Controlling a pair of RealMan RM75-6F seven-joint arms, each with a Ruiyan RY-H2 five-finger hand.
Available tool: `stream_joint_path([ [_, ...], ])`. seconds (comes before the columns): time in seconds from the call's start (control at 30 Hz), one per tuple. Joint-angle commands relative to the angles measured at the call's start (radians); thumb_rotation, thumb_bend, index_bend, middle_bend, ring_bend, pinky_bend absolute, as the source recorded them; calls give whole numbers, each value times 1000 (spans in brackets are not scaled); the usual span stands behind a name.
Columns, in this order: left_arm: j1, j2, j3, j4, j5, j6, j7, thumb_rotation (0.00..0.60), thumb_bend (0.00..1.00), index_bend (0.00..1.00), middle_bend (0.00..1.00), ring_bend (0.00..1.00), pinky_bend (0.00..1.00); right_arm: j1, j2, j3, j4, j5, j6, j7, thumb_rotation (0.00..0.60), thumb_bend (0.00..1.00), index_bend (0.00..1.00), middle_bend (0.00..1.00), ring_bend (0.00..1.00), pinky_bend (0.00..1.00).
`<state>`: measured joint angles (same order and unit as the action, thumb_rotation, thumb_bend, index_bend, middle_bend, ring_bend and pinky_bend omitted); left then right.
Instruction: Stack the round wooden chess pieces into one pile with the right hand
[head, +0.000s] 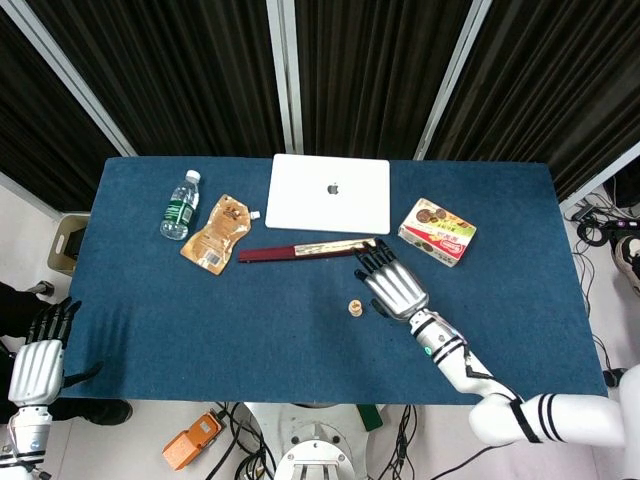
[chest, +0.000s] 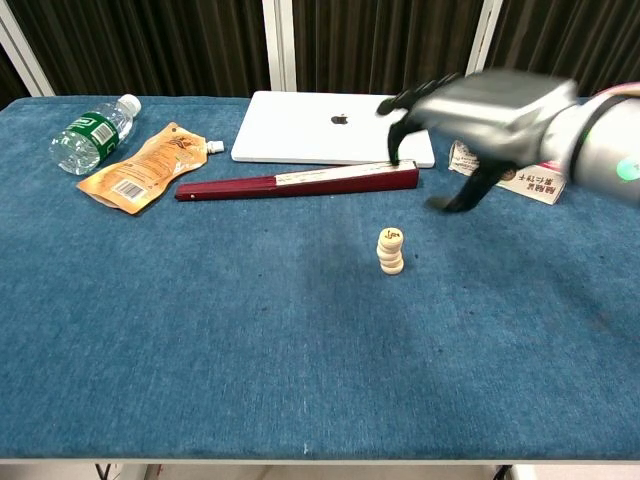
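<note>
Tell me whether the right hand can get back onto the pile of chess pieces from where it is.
Probably yes: the right hand hangs open just beside the pile, nothing between them.

Head view looks steeply down; chest view looks down at a slant across the same table (head: 200, 330).

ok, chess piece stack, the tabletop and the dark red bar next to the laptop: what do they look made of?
Chess piece stack: pale, matte, unfinished-looking wood, with a dark character on the top disc.
Tabletop: blue cloth or felt cover, going by its fuzzy, mottled nap without gloss.
Dark red bar: probably a closed folding fan with lacquered wood or plastic ribs, smooth and slightly shiny; the exact material isn't clear.
</note>
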<state>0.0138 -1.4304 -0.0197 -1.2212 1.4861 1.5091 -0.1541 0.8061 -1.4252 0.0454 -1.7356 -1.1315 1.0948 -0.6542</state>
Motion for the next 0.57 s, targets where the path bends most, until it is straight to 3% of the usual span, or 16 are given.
stream_joint_path([
  [0.03,-7,1,-2,-5,7,1,6,600,50,86,11,0,0,-128,99,-26,-71,-78,168,77,600,457,209,110,13,65],
  [0.23,-22,12,-8,-29,22,6,29,600,51,86,11,0,0,-341,225,-112,-103,-203,411,226,600,414,54,9,0,49],
  [0.4,-31,24,-13,-59,28,12,51,600,50,86,11,0,0,-508,271,-180,-72,-282,566,360,600,413,31,0,0,15],
  [0.57,-33,36,-10,-77,30,12,72,600,50,86,11,0,0,-607,277,-214,-24,-327,622,440,600,413,30,0,0,0],
])
